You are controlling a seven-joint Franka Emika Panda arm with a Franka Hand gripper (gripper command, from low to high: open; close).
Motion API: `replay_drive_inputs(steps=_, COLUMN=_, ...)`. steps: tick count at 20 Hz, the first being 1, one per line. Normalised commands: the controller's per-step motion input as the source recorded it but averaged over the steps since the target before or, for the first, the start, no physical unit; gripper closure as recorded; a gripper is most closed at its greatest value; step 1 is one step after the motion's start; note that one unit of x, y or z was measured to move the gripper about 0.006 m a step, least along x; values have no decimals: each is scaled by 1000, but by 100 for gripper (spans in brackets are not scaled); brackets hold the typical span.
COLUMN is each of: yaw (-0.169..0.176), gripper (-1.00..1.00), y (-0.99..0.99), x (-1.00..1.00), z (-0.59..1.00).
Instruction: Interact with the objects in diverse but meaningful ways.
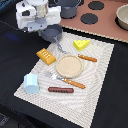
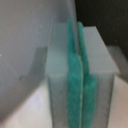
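End effector (image 1: pixel 46 25): up at the far corner of the mat, over the pan. The wrist view shows its green pads (image 2: pixel 75 75) pinching the pan's thin rim between them.
Pan (image 1: pixel 51 33): dark grey, right under the end effector and partly hidden by it; its handle runs out toward the plate.
Cheese (image 1: pixel 81 44): on the mat, off to the exterior view's right of the end effector.
Bread (image 1: pixel 46 55): orange ridged block, near the pan, on the mat's far half.
Plate (image 1: pixel 68 65): tan, mid-mat, with a knife (image 1: pixel 87 58) beside it and a fork (image 1: pixel 67 80) just in front.
Cup (image 1: pixel 31 83): light blue, well apart from the end effector.
Sausage (image 1: pixel 60 90): at the mat's near edge, farthest away.
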Motion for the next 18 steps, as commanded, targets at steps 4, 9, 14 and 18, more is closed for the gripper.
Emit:
replay_drive_inputs(steps=4, yaw=19, gripper=-100, y=0, x=-6, z=161)
replay_drive_inputs(steps=9, yaw=-34, gripper=-100, y=-7, x=-2, z=969)
replay_drive_inputs(steps=14, yaw=-41, gripper=-100, y=1, x=90, z=981)
replay_drive_inputs(steps=18, yaw=-44, gripper=-100, y=-2, x=682, z=686)
